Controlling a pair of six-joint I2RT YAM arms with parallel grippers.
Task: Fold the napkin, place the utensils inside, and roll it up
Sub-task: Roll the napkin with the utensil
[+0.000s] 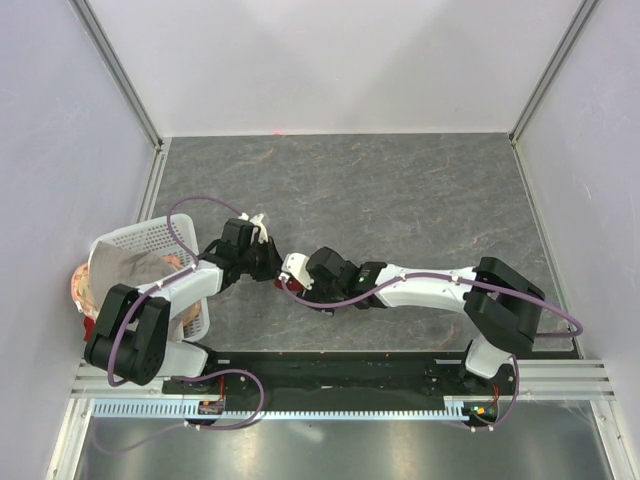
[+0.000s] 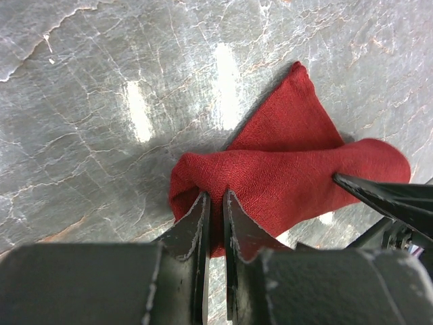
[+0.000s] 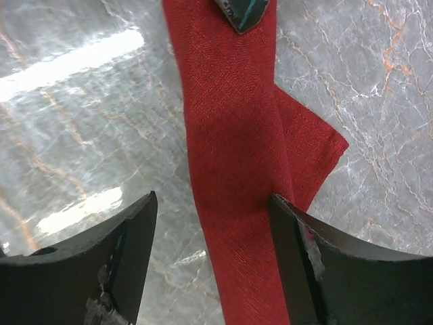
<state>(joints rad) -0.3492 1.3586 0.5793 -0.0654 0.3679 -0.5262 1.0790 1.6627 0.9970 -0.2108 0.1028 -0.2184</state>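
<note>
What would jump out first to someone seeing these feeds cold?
The dark red napkin, rolled into a tube on the grey marbled table, with one triangular corner sticking out from under it. The left fingers are pinched nearly shut at one end of the roll, while the right fingers stand wide open astride it. Off at the table's left edge sits a white basket holding a grey-beige cloth.

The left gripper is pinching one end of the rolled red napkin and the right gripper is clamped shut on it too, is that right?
Not quite. The left gripper does pinch one end of the rolled red napkin, but the right gripper is not clamped: the right wrist view shows its jaws open, standing either side of the roll.
</note>
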